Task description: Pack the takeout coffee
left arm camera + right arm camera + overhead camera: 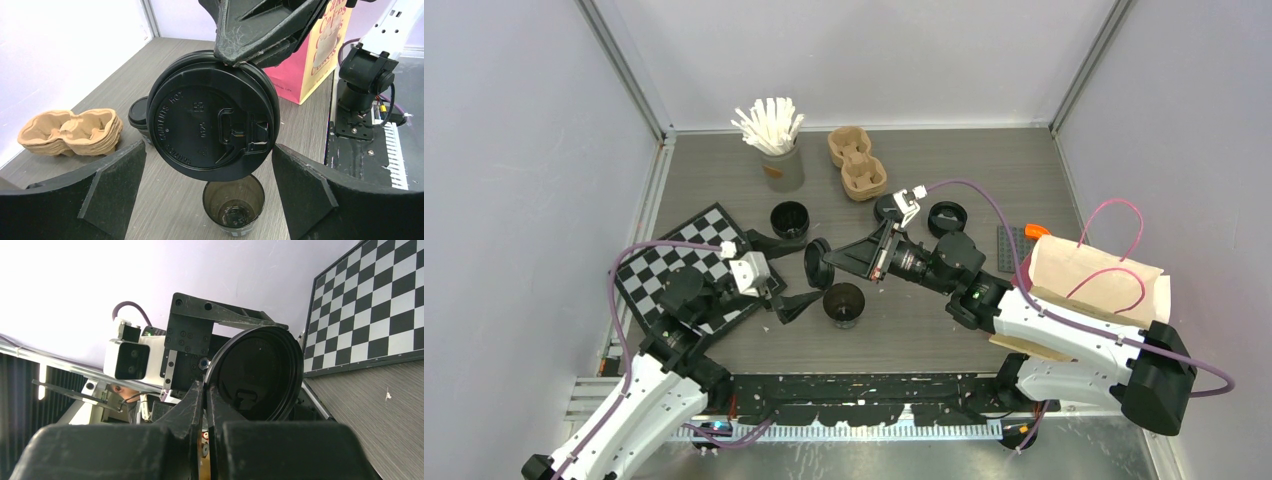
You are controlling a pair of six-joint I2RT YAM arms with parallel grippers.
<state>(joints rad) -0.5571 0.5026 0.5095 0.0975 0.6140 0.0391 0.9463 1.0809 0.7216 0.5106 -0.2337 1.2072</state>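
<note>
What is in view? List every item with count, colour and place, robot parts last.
held lid: one, black, above the open cup
open cup: one, black, table centre
black rounds: three, cup or lid unclear, behind the open cup
stick cup: one, grey with white sticks, far left
pulp carriers: one stack, number unclear, brown, far centre
checkerboard: one, black and white, near left
paper bag: one, brown with pink handles, standing at right
studded plate: one, grey, beside the paper bag
left gripper: one, black, jaws open either side of the held lid
right gripper: one, black, jaws shut on the held lid's edge
</note>
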